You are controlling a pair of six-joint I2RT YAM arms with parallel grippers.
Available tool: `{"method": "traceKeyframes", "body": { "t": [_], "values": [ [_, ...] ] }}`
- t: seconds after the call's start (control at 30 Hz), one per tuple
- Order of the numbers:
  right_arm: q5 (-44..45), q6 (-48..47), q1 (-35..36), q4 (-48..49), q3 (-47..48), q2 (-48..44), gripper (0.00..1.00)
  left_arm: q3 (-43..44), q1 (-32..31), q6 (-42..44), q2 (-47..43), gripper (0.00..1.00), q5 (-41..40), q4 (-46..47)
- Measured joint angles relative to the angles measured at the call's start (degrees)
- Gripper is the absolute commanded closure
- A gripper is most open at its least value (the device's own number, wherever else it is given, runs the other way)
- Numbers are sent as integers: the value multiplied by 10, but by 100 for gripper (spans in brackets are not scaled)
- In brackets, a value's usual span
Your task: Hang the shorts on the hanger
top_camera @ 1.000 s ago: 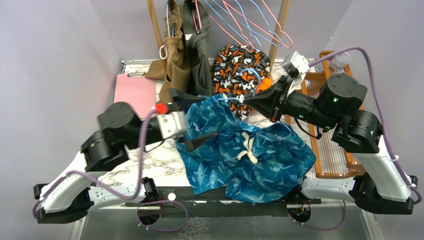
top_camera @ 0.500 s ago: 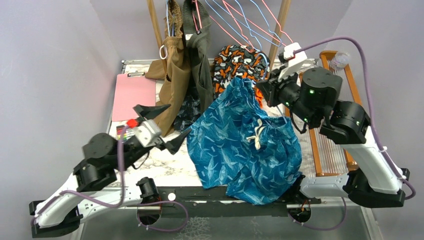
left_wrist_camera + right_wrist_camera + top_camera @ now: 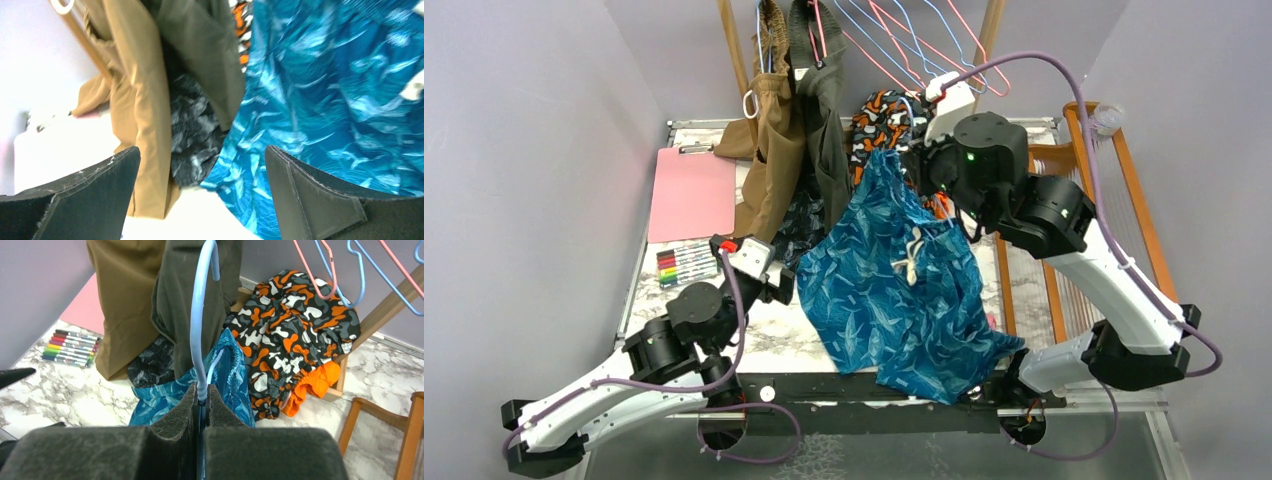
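Note:
The teal-blue shorts hang from the light-blue wire hanger, with the cream drawstring facing front and the lower hem draped over the table's near edge. My right gripper is shut on the hanger's neck just under its hook and holds it high near the rail. The shorts' waistband bunches right below the fingers. My left gripper is open and empty, low at the left of the shorts, not touching them; it also shows in the top view.
Tan and olive garments hang at the back, a dark patterned cloth below them. The orange, black and white garment lies behind the shorts. Pink and blue hangers, a pink clipboard, markers and a wooden rack surround.
My right gripper has lowered the hanger and shorts and carried them toward the back rail. My left gripper has pulled back from the shorts toward the near left and dropped lower.

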Motion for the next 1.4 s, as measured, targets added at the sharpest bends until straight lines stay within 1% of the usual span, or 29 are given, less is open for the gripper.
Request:
{"method": "traceKeyframes", "body": {
  "t": [0.1, 0.23, 0.37, 0.5, 0.67, 0.77, 0.87, 1.1, 1.23, 1.4],
  "values": [
    [-1, 2, 0, 10, 21, 26, 99, -29, 0, -33, 7, 6, -64, -3],
    [-7, 5, -9, 26, 40, 53, 99, -40, 0, -63, 26, 5, -106, -10],
    [-33, 15, -39, 45, 41, 73, 99, -47, 0, -79, 18, 5, -116, -8],
    [-72, 30, -95, 63, 38, 93, 99, -45, 0, -72, 13, 6, -116, -7],
    [-114, 36, -144, 110, -10, 94, 99, -44, 0, -67, 13, 6, -127, -7],
    [-129, 35, -147, 125, -10, 105, 99, -44, 0, -82, 12, 7, -138, -7],
    [-135, 30, -147, 138, 11, 125, 99, -49, 0, -115, 6, 7, -151, -4],
    [-129, -3, -155, 141, 112, 188, 99, -61, 0, -165, 5, 9, -160, -6],
    [-126, -22, -155, 136, 127, 177, 99, -61, 0, -174, 5, 9, -169, -8],
    [-132, -32, -155, 92, 127, 131, 99, -62, 0, -179, -3, 9, -185, -8]
  ]
}}
